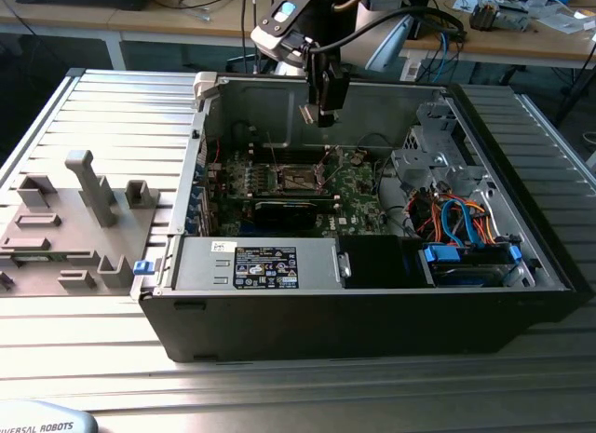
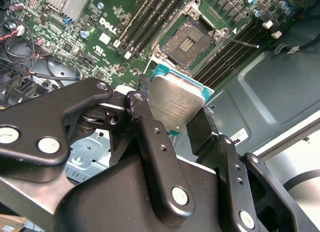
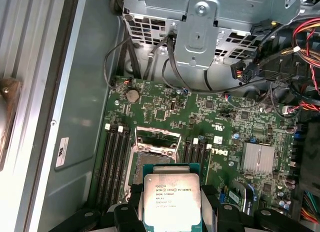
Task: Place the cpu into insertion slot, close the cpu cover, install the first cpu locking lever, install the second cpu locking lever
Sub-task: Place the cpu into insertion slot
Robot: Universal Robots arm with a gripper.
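Hovering in the exterior view's upper middle, your gripper (image 1: 321, 116) hangs above the green board (image 1: 349, 186). In the second wrist view its fingers (image 2: 150, 127) clamp the cpu (image 2: 175, 105), apart from the insertion slot (image 2: 189, 40). In the first wrist view the insertion slot (image 3: 152, 159) lies uncovered: keep the cpu (image 3: 171, 199) level and square.
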